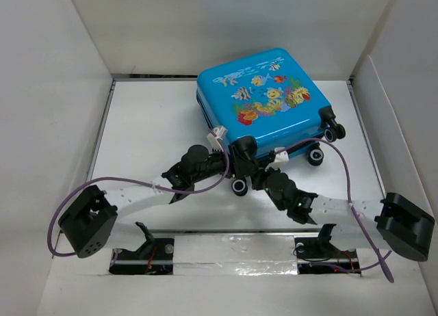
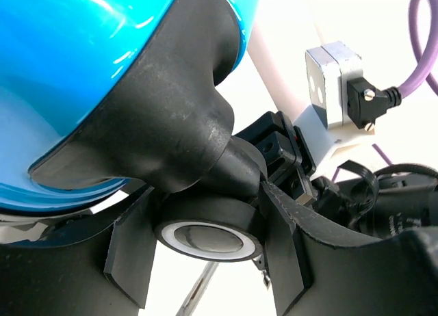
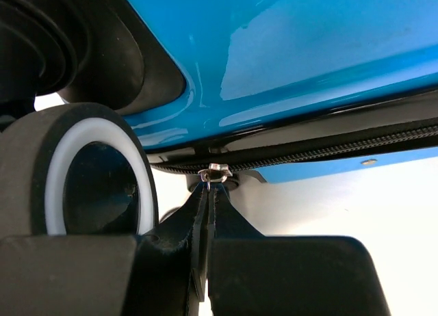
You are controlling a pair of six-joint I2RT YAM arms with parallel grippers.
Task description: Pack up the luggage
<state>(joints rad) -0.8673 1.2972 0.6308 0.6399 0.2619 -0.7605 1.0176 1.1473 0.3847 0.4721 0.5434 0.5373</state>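
The luggage (image 1: 263,97) lies flat and closed at the back middle of the table, fish print facing up, wheels toward the near right. My left gripper (image 1: 241,155) is at its near-left corner. In the left wrist view the gripper (image 2: 209,251) has a pad on each side of a black-and-white wheel (image 2: 205,237) under the blue shell (image 2: 75,56). My right gripper (image 1: 259,174) is just beside it. In the right wrist view the right gripper (image 3: 211,189) is pinched on the metal zipper pull (image 3: 217,171) at the black zipper line, with another wheel (image 3: 41,172) close on its left.
White walls (image 1: 55,90) box in the table on the left, back and right. Purple cables (image 1: 342,172) loop from both wrists over the near table. The right wrist's camera block (image 2: 335,80) sits close to the left gripper. Two more wheels (image 1: 335,131) stick out at the case's right corner.
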